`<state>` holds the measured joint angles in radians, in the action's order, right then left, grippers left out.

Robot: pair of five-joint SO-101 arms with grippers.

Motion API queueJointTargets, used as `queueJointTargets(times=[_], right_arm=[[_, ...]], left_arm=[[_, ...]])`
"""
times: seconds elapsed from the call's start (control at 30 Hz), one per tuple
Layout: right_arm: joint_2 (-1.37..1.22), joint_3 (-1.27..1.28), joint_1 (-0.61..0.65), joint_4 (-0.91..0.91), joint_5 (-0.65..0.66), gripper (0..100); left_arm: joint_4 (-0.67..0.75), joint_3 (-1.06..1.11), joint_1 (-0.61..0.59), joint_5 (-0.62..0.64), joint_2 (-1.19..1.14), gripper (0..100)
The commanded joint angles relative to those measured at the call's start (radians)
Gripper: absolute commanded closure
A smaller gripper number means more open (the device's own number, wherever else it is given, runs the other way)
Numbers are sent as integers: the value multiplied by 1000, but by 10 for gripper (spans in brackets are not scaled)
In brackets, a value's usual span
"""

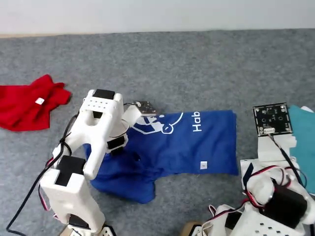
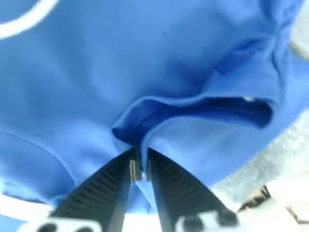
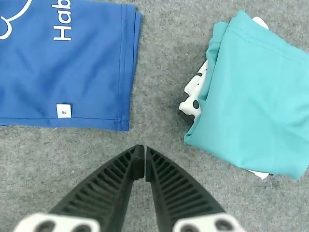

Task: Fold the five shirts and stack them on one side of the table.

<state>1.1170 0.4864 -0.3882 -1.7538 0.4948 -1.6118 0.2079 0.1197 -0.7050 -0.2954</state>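
Grey felt-like table covering (image 1: 197, 69) runs to a pale wall as your left gripper (image 2: 140, 169) pinches a raised fold of the blue fabric shirt with white lettering (image 1: 197, 142), jaws closed on the cloth at the garment's rumpled end. That shirt lies mid-table, its printed half spread flat and the half under your left arm bunched. Your right gripper (image 3: 145, 162) hangs over bare grey surface, jaws pressed together with nothing between them, between the blue shirt's hem and a folded teal fabric shirt (image 3: 256, 96) on the table's right side. A white spotted garment (image 3: 195, 94) peeks from beneath the teal one. A crumpled red fabric shirt (image 1: 27, 105) lies well apart on the left side.
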Motion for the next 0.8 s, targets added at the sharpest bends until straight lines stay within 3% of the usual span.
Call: queueJointTargets(times=[0.0, 0.2, 0.37, 0.5, 0.77], right_arm=[[-4, -8, -13, -39, 9, 990], [1, -9, -13, -39, 9, 990], [2, -9, -13, -39, 9, 990], [1, -9, -12, -39, 9, 990], [-4, -9, -10, -39, 9, 990]], left_arm=[[69, -1, -2, 49, 52, 942], [158, -5, -8, 91, -3, 915], [157, -90, -83, 95, -54, 915], [80, -183, -126, 89, -77, 914], [-52, -225, -64, 61, -69, 916]])
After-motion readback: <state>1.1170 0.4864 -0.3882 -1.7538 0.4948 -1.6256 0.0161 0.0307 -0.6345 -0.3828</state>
